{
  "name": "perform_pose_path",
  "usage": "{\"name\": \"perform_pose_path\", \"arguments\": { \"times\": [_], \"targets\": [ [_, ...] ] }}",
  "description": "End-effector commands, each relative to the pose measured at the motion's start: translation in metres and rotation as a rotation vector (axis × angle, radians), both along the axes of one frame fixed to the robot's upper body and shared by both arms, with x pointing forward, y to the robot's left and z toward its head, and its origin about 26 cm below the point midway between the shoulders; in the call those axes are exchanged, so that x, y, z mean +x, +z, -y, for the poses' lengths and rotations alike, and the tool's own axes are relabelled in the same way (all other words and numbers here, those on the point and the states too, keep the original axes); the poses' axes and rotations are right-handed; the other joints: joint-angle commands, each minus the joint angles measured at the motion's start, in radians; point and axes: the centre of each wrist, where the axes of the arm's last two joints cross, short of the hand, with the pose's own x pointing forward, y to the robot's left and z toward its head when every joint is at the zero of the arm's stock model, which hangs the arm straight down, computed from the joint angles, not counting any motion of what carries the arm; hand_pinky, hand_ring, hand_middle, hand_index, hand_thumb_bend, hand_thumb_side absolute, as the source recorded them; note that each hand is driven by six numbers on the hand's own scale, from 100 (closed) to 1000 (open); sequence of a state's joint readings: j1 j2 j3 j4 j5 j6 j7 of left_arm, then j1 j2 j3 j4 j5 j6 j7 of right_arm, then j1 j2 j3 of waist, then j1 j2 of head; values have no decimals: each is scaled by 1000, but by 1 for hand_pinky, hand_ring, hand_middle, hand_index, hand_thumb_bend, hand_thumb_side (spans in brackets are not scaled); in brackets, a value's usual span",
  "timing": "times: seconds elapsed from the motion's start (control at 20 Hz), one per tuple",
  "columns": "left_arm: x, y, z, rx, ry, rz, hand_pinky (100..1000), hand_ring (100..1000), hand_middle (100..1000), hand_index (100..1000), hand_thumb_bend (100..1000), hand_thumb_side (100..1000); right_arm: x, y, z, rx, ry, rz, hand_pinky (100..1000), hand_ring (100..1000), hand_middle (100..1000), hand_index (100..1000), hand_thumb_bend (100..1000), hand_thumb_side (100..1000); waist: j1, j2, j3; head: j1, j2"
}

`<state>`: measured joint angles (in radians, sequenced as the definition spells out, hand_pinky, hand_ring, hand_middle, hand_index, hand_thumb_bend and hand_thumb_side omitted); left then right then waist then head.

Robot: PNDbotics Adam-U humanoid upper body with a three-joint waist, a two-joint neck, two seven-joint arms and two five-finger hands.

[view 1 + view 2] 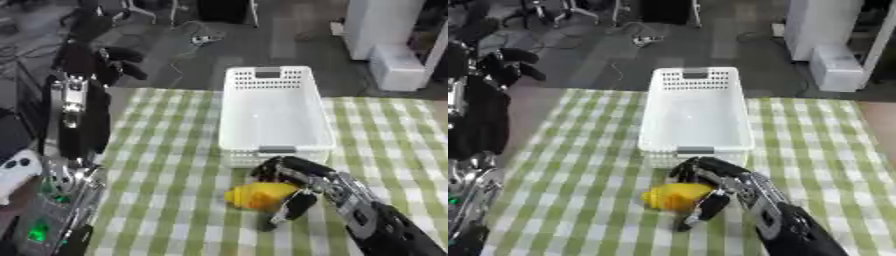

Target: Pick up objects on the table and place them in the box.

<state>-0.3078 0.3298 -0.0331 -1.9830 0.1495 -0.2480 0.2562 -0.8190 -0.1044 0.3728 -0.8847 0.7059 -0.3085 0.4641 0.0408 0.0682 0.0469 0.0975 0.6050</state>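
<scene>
Right robot hand enters from the lower right corner, forearm angled up and inward over the worktop. Its fingers curl over the top and far side of a yellow object, thumb down on the near right side of it: the hand is grasping the yellow object. The object looks rounded, somewhat elongated, with a slightly orange patch on its lower part; what exactly it is cannot be told. Whether it rests on the green-and-white checked cloth or is just off it cannot be told either.

White box, a perforated plastic basket with grey handle patches at both short ends, stands just beyond the right robot hand, its near wall close behind the fingers. Nothing visible inside it.

Left robot hand is raised well apart from the right one, at the far left edge of the worktop, dark fingers spread and relaxed, holding nothing. Its arm, black with silver joints, runs down the left side of the view.

Floor with cables and white cabinets beyond the worktop.
</scene>
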Motion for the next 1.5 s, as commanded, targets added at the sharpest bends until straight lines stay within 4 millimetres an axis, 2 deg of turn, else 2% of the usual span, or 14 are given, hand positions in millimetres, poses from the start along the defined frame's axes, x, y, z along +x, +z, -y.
{"name": "perform_pose_path", "arguments": {
  "times": [0.05, 0.45, 0.5, 0.55, 0.6, 0.65, 0.7, 0.75, 0.8, 0.85, 0.9, 1.1, 1.3, 1.5],
  "targets": [
    [-1, 9, 3, -5, -19, 33, 470, 603, 1000, 811, 274, 764, 7, 4, -1, -18, -16, 22, 546, 652, 654, 813, 896, 318, 0, -7, 6, 3, -15],
    [0, 13, 7, -23, -34, 44, 472, 604, 1000, 812, 277, 763, 13, -12, 5, -103, -19, 12, 499, 620, 633, 794, 870, 326, -2, -2, 22, 3, -25],
    [0, 14, 7, -24, -35, 44, 473, 604, 1000, 812, 278, 763, 13, -15, 6, -107, -18, 7, 369, 561, 593, 773, 848, 337, -2, -1, 22, 5, -26],
    [0, 14, 7, -25, -35, 44, 473, 604, 1000, 812, 278, 764, 12, -18, 6, -110, -19, -1, 337, 544, 583, 768, 843, 341, -2, -2, 22, 6, -26],
    [0, 14, 7, -25, -35, 44, 473, 604, 1000, 811, 278, 763, 12, -22, 7, -109, -22, -16, 100, 389, 498, 689, 795, 372, -3, -2, 22, 6, -26],
    [0, 14, 7, -26, -35, 45, 473, 604, 1000, 811, 278, 763, 11, -26, 7, -109, -25, -34, 100, 352, 482, 671, 784, 386, -3, -2, 21, 7, -26],
    [0, 14, 7, -26, -35, 45, 474, 604, 1000, 811, 279, 763, 10, -29, 8, -114, -21, -43, 100, 115, 331, 522, 662, 462, -3, -3, 21, 8, -27],
    [0, 14, 7, -26, -34, 45, 474, 604, 1000, 811, 279, 763, 9, -30, 9, -119, -15, -42, 100, 115, 331, 522, 662, 462, -3, -3, 21, 9, -27],
    [0, 14, 7, -25, -33, 45, 474, 604, 1000, 811, 279, 763, 9, -30, 10, -132, -5, -32, 100, 100, 100, 336, 274, 339, -3, -3, 20, 11, -27],
    [0, 14, 6, -24, -33, 44, 474, 604, 1000, 811, 279, 763, 8, -30, 11, -140, 8, -12, 100, 100, 125, 383, 364, 402, -3, -4, 20, 12, -27],
    [0, 13, 6, -24, -32, 44, 473, 604, 1000, 811, 278, 763, 7, -29, 12, -140, 21, 13, 100, 100, 100, 143, 254, 223, -4, -4, 18, 13, -26],
    [0, 12, 5, -19, -26, 39, 472, 603, 1000, 811, 278, 763, 1, -40, 17, -94, 55, 71, 100, 100, 100, 115, 181, 129, -3, -6, 12, 15, -25],
    [-1, 10, 3, -15, -21, 35, 471, 603, 1000, 811, 277, 763, -3, -52, 22, -32, 26, 31, 100, 100, 100, 121, 139, 162, -2, -9, 6, 18, -24],
    [-1, 9, 2, -11, -18, 31, 470, 603, 1000, 811, 276, 763, -3, -45, 19, 37, 8, 36, 100, 100, 100, 119, 164, 123, -2, -11, 2, 17, -23]
  ]
}}
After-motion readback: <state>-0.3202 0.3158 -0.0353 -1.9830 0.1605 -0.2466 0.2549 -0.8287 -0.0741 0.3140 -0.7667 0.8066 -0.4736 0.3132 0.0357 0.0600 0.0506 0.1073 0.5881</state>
